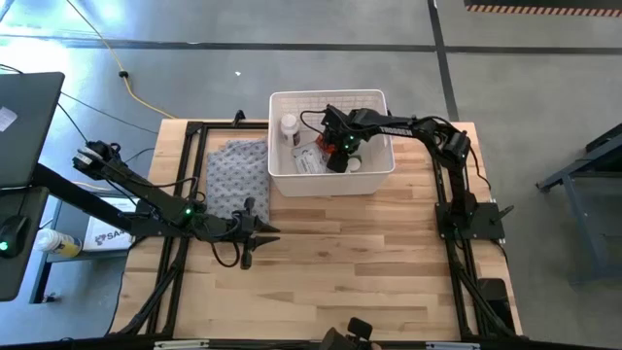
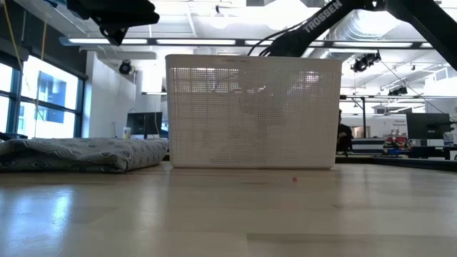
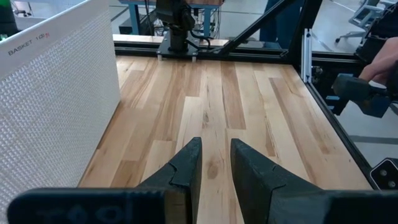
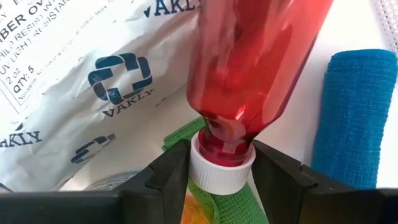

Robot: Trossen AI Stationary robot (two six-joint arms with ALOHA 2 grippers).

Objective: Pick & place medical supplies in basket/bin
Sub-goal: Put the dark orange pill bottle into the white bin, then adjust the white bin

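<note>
On your far left, off the table's edge, a white box (image 1: 105, 233) and a yellow-capped bottle (image 1: 53, 243) lie on a low stand beside the frame. Moving in, your left arm stretches high across the table's left side and its left gripper (image 1: 247, 233) hangs over bare wood just in front of the grey patterned cloth (image 1: 236, 177); in the left wrist view its two fingers (image 3: 186, 167) stand slightly apart with nothing between them, the wooden table (image 3: 217, 106) running ahead and the basket's slotted wall to one side. A person's hand (image 3: 380, 70) shows beyond the table frame in that same view. Next to the cloth, at the table's far edge, sits the white basket (image 1: 330, 180). Inside it, toward its left end, you can see a white pill bottle (image 1: 289, 124) and a white printed packet (image 1: 308, 160). Your right arm reaches over the basket from the right, and the right gripper (image 1: 338, 156) is down inside it. From the right wrist you see its jaws pinching the white cap of the red bottle (image 4: 255, 68), which tilts over the packet, with a green tube (image 4: 214, 199) beneath the cap and a blue roll (image 4: 354, 118) just beside it.
</note>
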